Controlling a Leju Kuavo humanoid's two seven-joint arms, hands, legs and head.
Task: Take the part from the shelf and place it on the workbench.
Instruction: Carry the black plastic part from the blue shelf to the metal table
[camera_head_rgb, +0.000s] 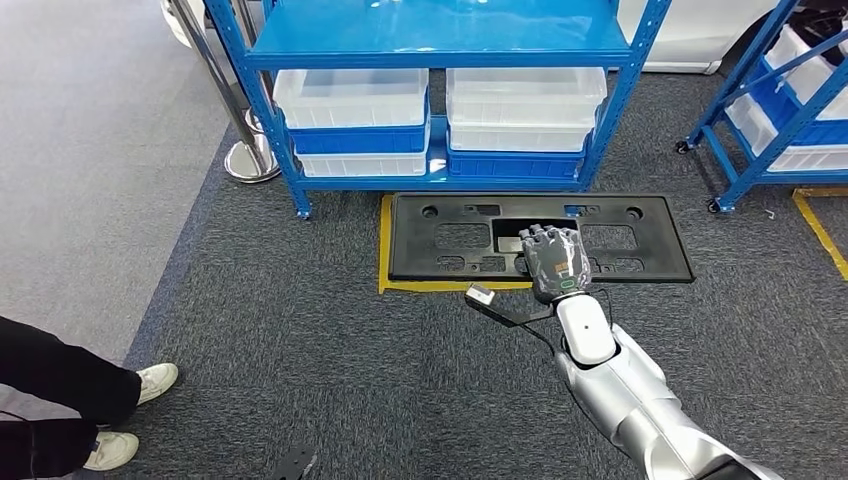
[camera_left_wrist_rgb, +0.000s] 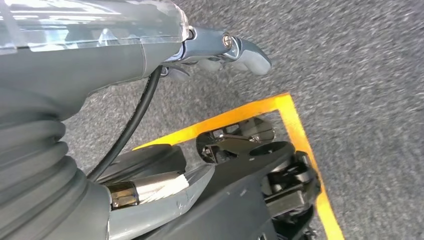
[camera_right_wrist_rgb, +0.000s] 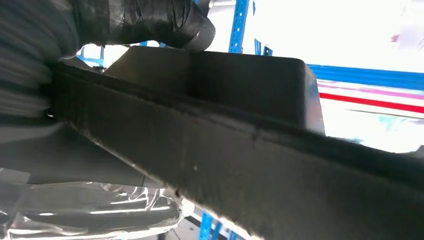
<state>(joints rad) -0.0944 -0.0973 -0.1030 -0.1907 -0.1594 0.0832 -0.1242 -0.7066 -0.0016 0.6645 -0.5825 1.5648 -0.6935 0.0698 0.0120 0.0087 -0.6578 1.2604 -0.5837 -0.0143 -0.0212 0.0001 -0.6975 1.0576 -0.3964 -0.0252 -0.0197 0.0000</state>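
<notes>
Your right hand (camera_head_rgb: 556, 262) clamps the black part (camera_head_rgb: 540, 238) mid-span, centre frame, for balance | part held before blue shelf (camera_head_rgb: 440, 45) | left hand (camera_left_wrist_rgb: 220, 50) hangs, grip state unclear

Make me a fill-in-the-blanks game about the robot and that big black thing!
1. The robot's right hand holds a long part coloured ____.
2. The shelf ahead is coloured ____.
3. The bins on the shelf are white and ____.
4. The tape on the carpet is coloured ____.

Missing words: black; blue; blue; yellow
</notes>
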